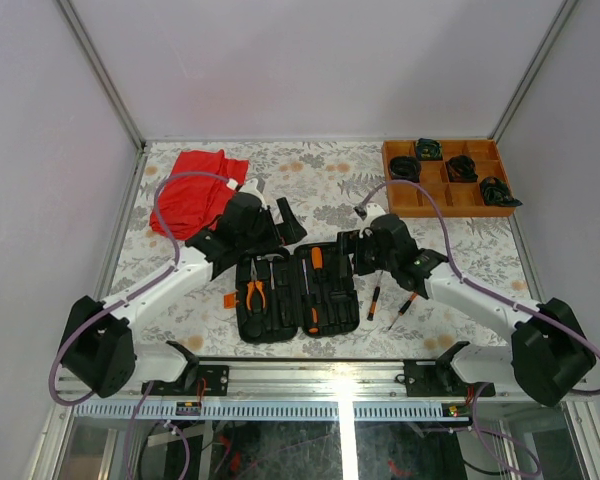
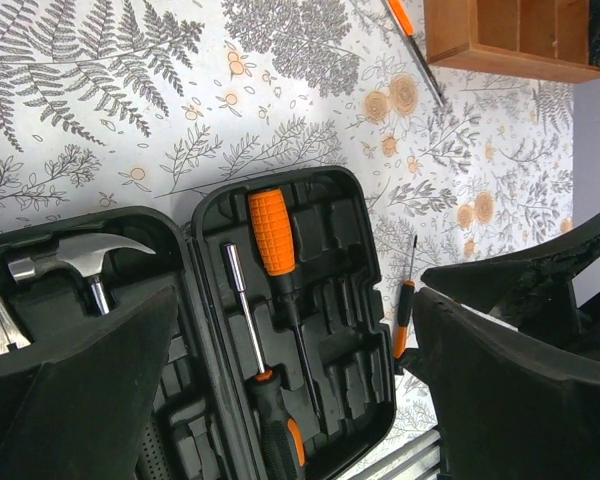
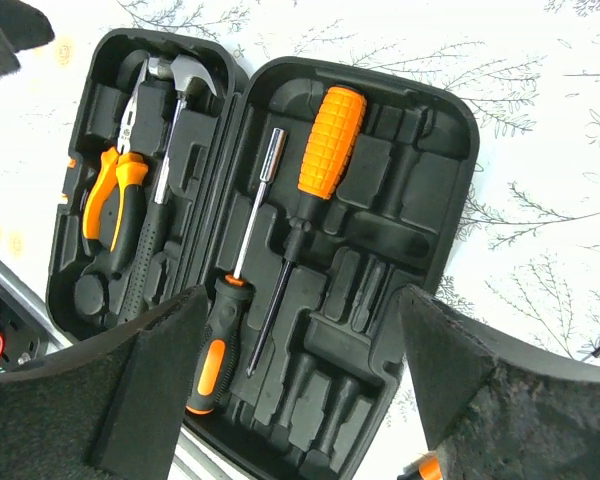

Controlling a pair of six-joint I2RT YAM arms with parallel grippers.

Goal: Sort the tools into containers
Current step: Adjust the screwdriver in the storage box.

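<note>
The black tool case (image 1: 342, 300) lies open between my arms. Its left half holds the orange-handled pliers (image 3: 115, 195) and the hammer (image 3: 185, 75). Its right half holds an orange-handled screwdriver (image 3: 330, 140) and a black-and-orange driver (image 3: 212, 345). Two thin screwdrivers (image 1: 375, 300) (image 1: 402, 310) lie on the table right of the case, and another thin screwdriver (image 2: 412, 45) lies near the wooden tray. My left gripper (image 2: 295, 300) is open above the case's far edge. My right gripper (image 3: 302, 300) hovers open over the case's right half, with nothing between its fingers.
A red cloth (image 1: 198, 190) lies at the back left. An orange-brown wooden tray (image 1: 448, 190) with black coiled bundles (image 1: 405, 168) stands at the back right. Pale walls enclose the patterned table, and a metal rail (image 1: 330, 375) runs along the near edge.
</note>
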